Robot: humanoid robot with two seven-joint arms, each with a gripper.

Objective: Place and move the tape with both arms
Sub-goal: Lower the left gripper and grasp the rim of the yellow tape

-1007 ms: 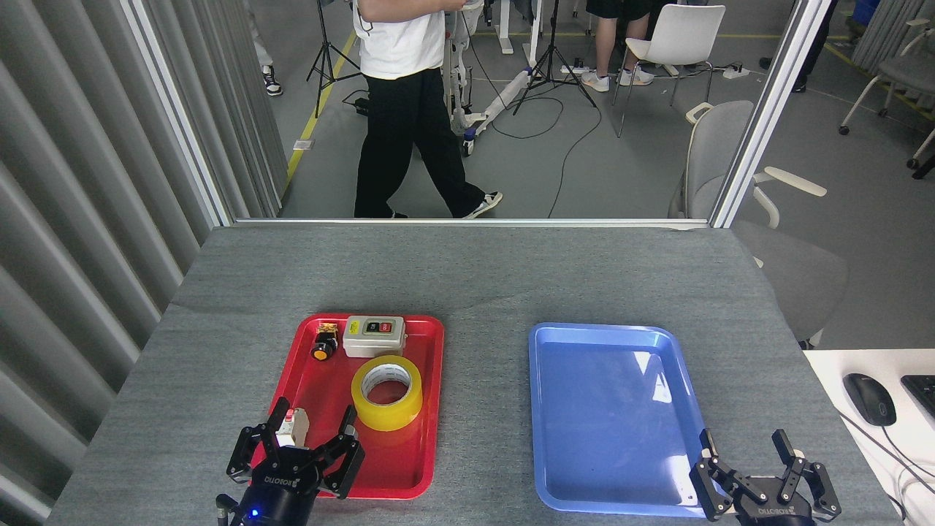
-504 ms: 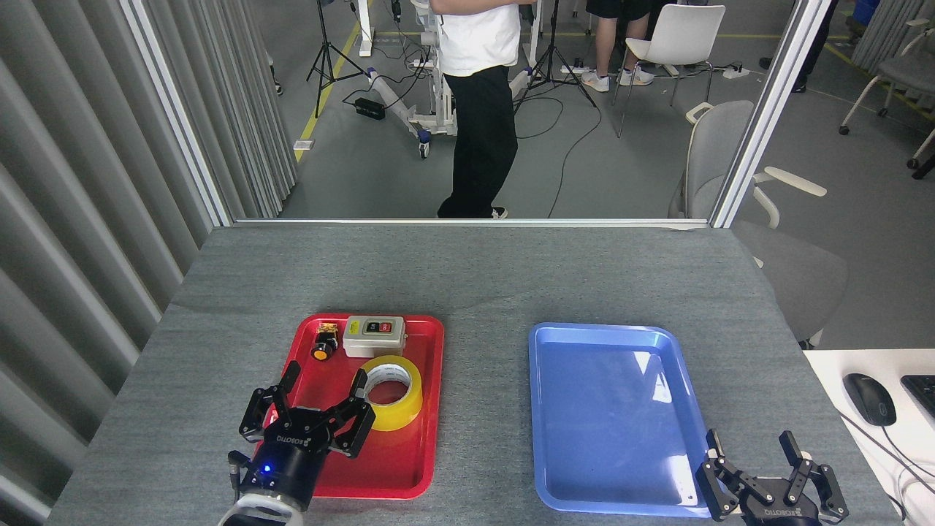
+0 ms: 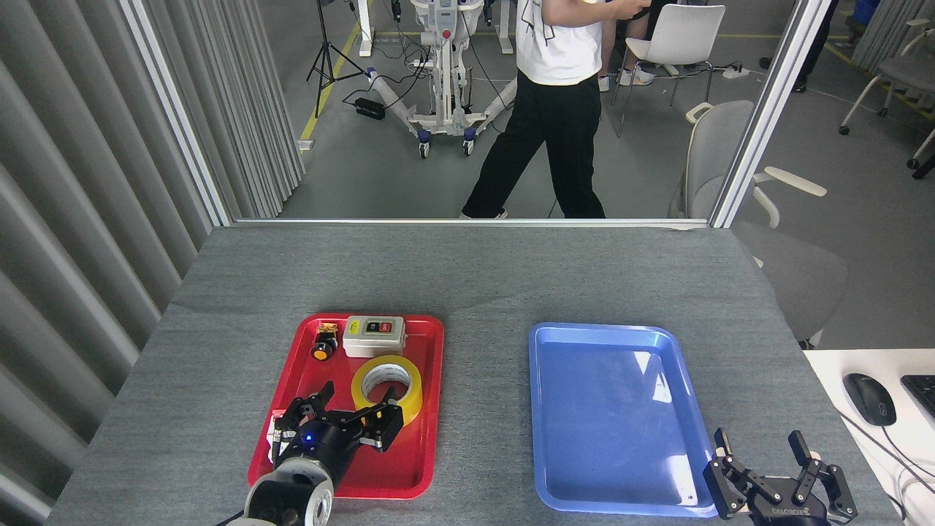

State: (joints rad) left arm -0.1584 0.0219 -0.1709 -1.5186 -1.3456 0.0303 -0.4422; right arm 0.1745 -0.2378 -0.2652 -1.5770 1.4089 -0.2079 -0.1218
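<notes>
Head view: tape (image 3: 387,381) lies flat in red tray (image 3: 427,409), mid-right, just in front of grey switch box (image 3: 375,336). Left tool (image 3: 349,410) over tray's near half, fingers spread wide, one fingertip (image 3: 391,398) at roll's near rim, holding nothing. Right tool (image 3: 780,475) at bottom right, beside near right corner of blue tray (image 3: 555,467), fingers splayed apart, empty. Trays on grey surface (image 3: 475,270).

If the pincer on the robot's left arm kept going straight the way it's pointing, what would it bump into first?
Most likely the tape. The left pincer is open over the red tray, aimed away from the robot, one finger already at the roll's near rim. Its height above the roll is unclear from this single view, so it could pass just above.
</notes>
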